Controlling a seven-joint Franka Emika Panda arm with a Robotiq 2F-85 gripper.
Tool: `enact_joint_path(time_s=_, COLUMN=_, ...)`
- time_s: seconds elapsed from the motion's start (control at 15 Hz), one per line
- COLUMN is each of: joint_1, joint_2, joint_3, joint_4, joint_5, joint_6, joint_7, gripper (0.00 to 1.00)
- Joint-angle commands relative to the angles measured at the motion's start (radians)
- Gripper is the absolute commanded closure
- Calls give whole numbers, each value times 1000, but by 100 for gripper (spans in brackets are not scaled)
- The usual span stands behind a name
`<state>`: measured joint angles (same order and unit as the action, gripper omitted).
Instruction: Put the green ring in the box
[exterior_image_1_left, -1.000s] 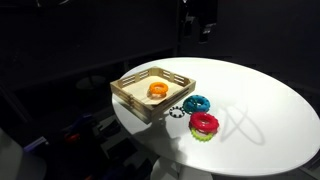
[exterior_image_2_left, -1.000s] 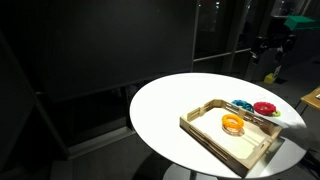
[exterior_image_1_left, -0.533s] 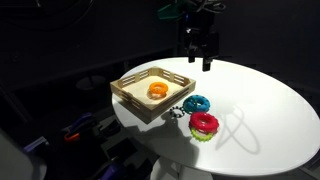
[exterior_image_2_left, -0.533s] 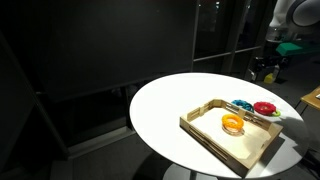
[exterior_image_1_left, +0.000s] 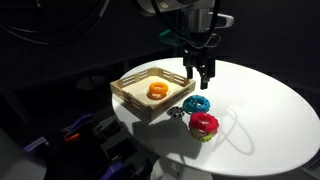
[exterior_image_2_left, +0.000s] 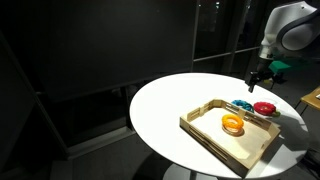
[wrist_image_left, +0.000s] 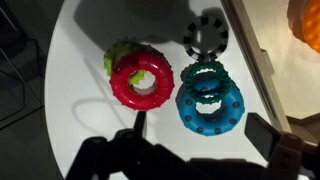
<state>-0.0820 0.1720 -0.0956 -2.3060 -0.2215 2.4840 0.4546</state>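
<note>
Currently gripper (wrist_image_left: 190, 148) is wide open and empty, above the rings. Green ring (wrist_image_left: 113, 62) sits on the white table (wrist_image_left: 70, 110), mostly under the red ring (wrist_image_left: 140, 82), outside the box (wrist_image_left: 256, 60). Blue ring (wrist_image_left: 208, 97) is beside the red ring, black toothed ring (wrist_image_left: 205, 37) beside the blue one. Orange ring (wrist_image_left: 306, 20) is in the box.

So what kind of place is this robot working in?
Probably a dim lab or office corner: a round white table, dark glossy wall panels behind it, a robot arm, and a slotted wooden tray.

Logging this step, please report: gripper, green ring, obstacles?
Gripper open, empty. Green ring outside the box, on the table. Red ring lies on it.
</note>
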Motion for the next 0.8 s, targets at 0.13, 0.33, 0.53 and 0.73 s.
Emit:
enact_joint_path(time_s=0.13, joint_1=55, joint_2=59, joint_3=-36, joint_4=44, joint_5=-23, joint_6=8, joint_7=72, gripper=0)
enact_joint_path(time_s=0.33, joint_1=81, joint_2=88, joint_3=-55, joint_4=66, joint_5=-36, joint_6=-4, joint_7=125, gripper=0)
enact_joint_path(time_s=0.53, joint_1=106, joint_2=114, joint_3=-78, joint_4=81, joint_5=-51, joint_6=-9, joint_7=196, gripper=0)
enact_joint_path(time_s=0.73, joint_1=125, joint_2=139, joint_3=-95, joint_4=99, joint_5=-56, joint_6=-11, joint_7=269, gripper=0)
